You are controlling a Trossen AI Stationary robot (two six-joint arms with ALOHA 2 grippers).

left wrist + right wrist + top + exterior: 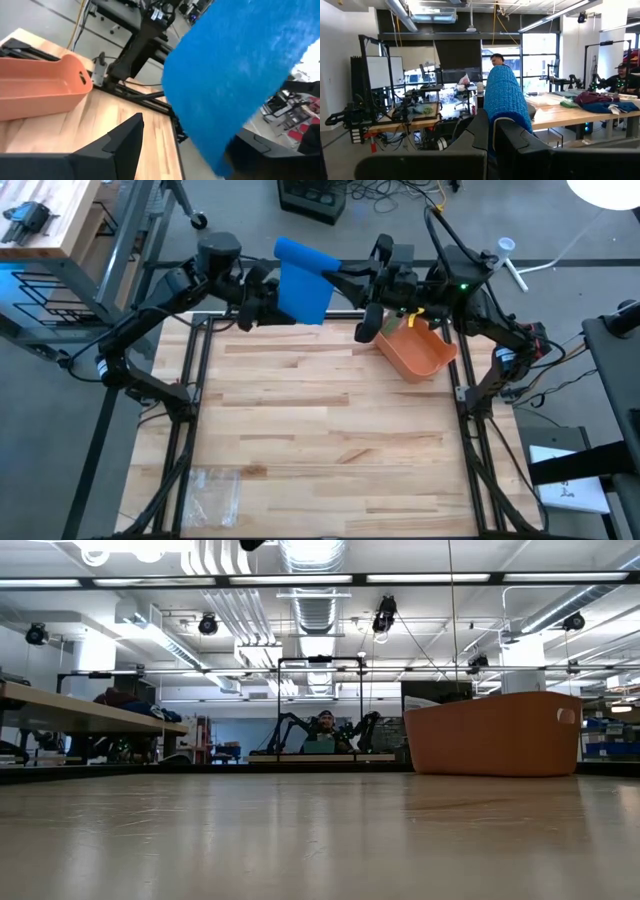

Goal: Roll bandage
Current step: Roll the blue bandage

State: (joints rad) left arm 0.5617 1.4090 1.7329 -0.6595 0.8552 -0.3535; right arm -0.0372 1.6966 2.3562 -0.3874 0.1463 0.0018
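Observation:
A blue bandage (pixel 303 280) is held up in the air over the table's far edge, between my two raised arms. Its upper end is rolled (pixel 504 95) and a flat sheet (pixel 235 75) hangs down from the roll. My right gripper (pixel 492 120) is shut on the rolled end and shows in the high view (pixel 342 277). My left gripper (pixel 268 305) is beside the sheet's lower part, its fingers partly open (pixel 187 135). The sheet passes by one of its fingers (pixel 255 155). The low view shows neither gripper. My right gripper pinches the rolled end of the bandage (pixel 496 122) between its two fingers, coming level from the table's right side. The roll stands out past the fingertips and is clear of the table; the sheet hangs below. My left gripper: I cannot tell whether the sheet touches its finger.
An orange bin (pixel 415 350) stands at the table's far right and also shows in the low view (pixel 495 735) and the left wrist view (pixel 40 85). A clear plastic bag (pixel 215 490) lies near the front left. People sit in the room beyond (pixel 625 80).

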